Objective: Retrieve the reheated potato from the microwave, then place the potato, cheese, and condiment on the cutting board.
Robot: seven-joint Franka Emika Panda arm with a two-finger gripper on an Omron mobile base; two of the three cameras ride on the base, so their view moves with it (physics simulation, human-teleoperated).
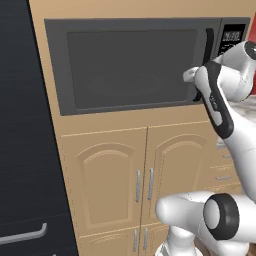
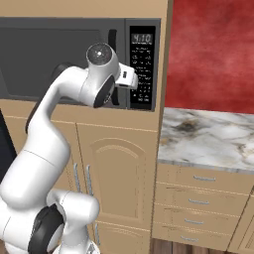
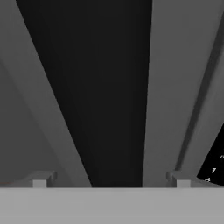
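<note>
- The pincer (image 3: 111,181) stands wide open, holding nothing, its tips straddling the black handle (image 3: 100,92).
- Microwave (image 1: 130,65) door closed; button panel (image 2: 142,64) at 3 o'clock of the handle.
- Marble table (image 2: 208,136) further right.

The microwave (image 1: 130,65) has a matt dark grey door, with a smooth black handle (image 1: 208,45) at its three o'clock side and a glossy black button panel (image 2: 142,64). The cabinets (image 1: 115,180) look like smooth tan wood with metal pulls. The counter (image 2: 208,134) looks like polished marble.
</note>
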